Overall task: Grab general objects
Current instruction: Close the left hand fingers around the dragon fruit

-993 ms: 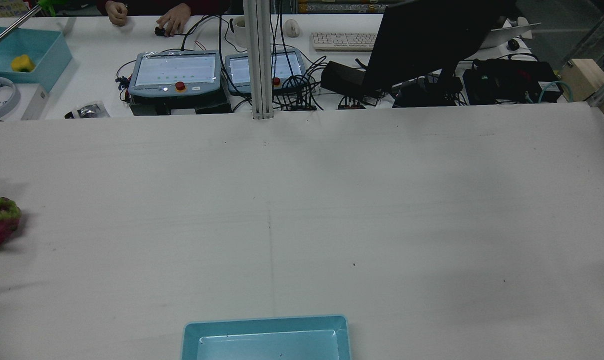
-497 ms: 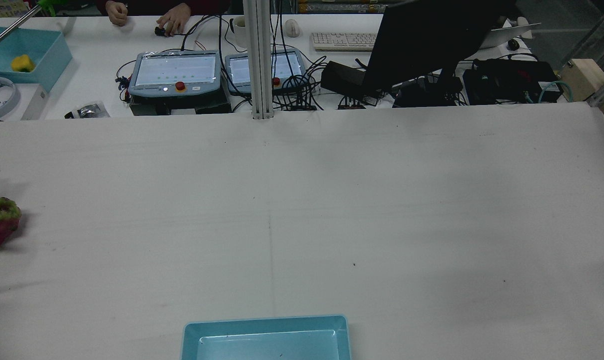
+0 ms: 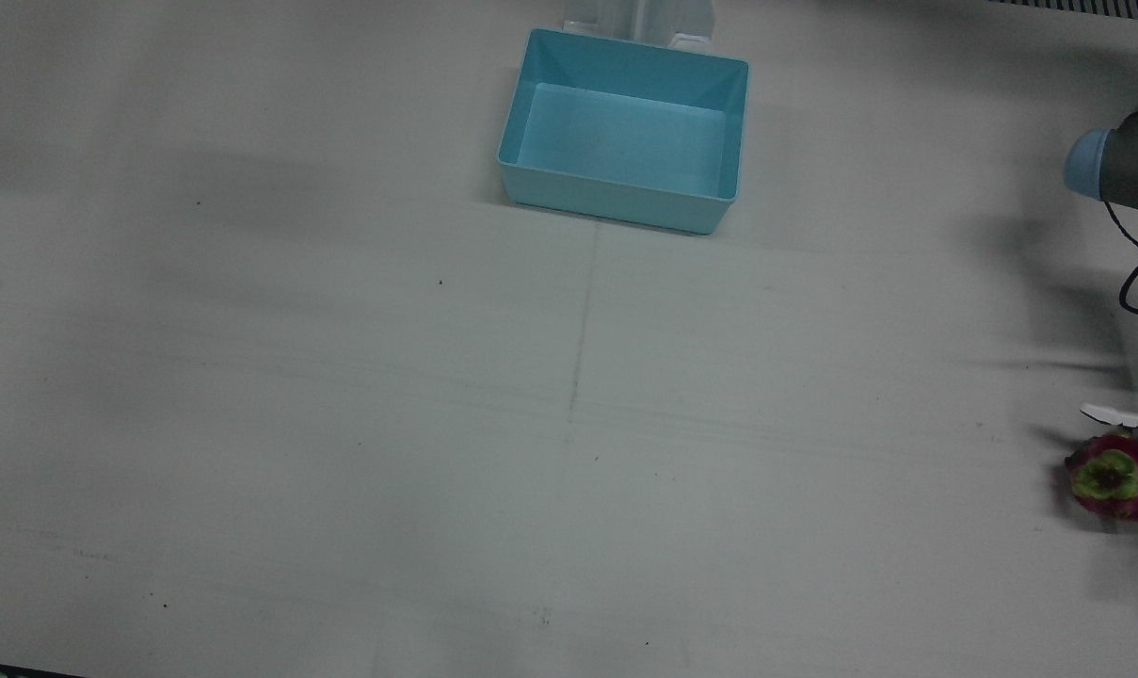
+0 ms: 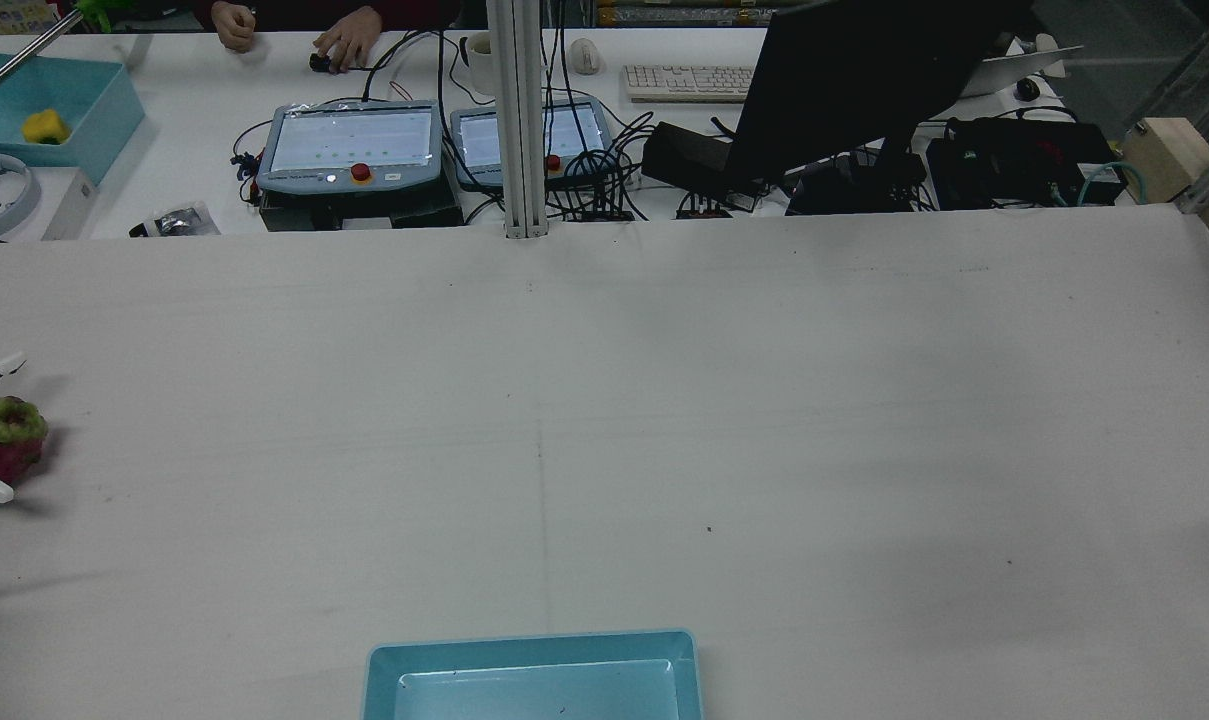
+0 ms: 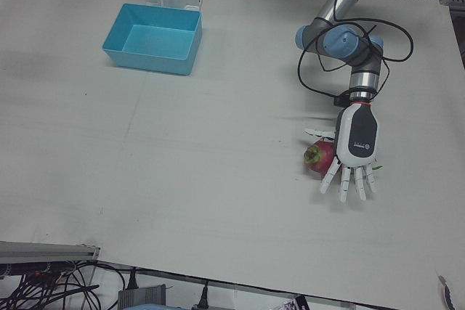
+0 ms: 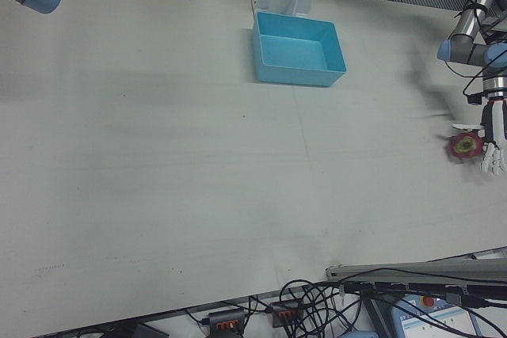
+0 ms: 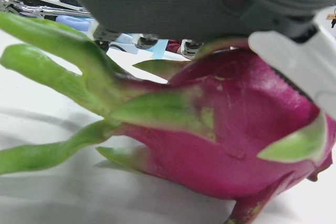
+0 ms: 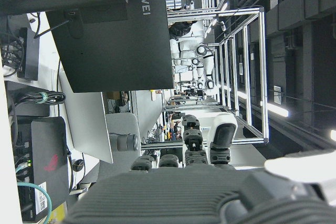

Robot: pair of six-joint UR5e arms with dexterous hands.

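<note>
1 dragon fruit [image 5: 320, 156] lies on the table [image 5: 218, 150] near its left edge, my left hand [image 5: 355, 152] over it, fingers spread, nothing gripped. I judge this the pre-grasp step; next I must close around it. Right hand's state: open and empty.

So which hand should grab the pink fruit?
The left hand. It hangs right over the pink fruit with fingers spread. The right hand shows only in its own view, facing away from the table.
</note>
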